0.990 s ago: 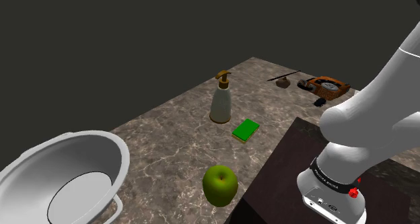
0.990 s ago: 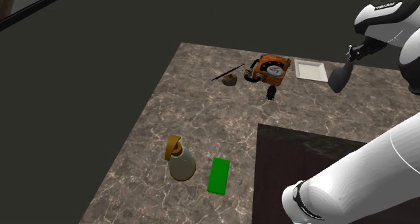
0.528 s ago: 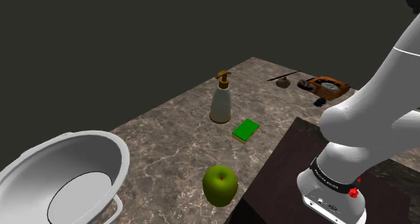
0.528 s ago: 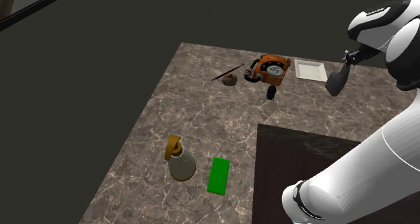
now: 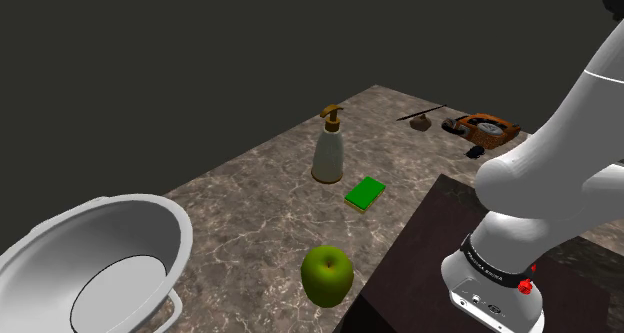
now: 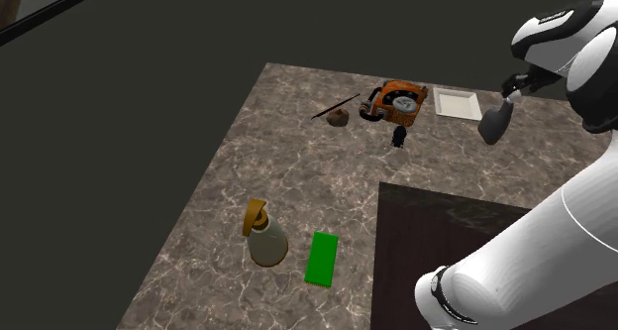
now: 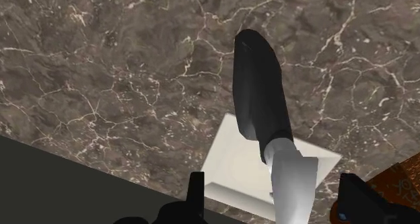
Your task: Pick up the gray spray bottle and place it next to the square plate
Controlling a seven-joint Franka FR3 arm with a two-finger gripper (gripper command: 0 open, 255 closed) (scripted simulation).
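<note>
Nearest in the shoulder view, a white bowl (image 5: 45,261) sits at the lower left. A green apple (image 5: 327,274) rests on the marble counter (image 5: 260,206), just beside the dark stand (image 5: 420,271). The white arm (image 5: 545,201) rises from the stand and leaves that view at the top right.

Further on, a green pad (image 5: 365,193) lies flat. Just behind it a pale dispenser (image 5: 328,153) w/ a gold pump stands upright.

At the far end are a small brown lump (image 5: 421,123) w/ a thin stick (image 5: 420,112) by it, an orange-brown gadget (image 5: 490,129), and a small black bit (image 5: 474,152) near the gadget.

In the second exterior view the white plate (image 6: 458,104), square, lies flat just to the gadget's right. The bottle (image 6: 492,123) is just beside the plate's right corner in that view, dark grey body down and paler neck up toward the gripper (image 6: 514,83), which is right over it.

In the wrist view the neck comes up btw the two fingers (image 7: 196,196). They stand wide apart w/ a gap on each side of the neck, but they hold the bottle by its top. The bottle's dark body reaches past the plate's edge over bare marble, and the neck hides part of the plate. Whether the base rests on the counter can't be told.
</note>
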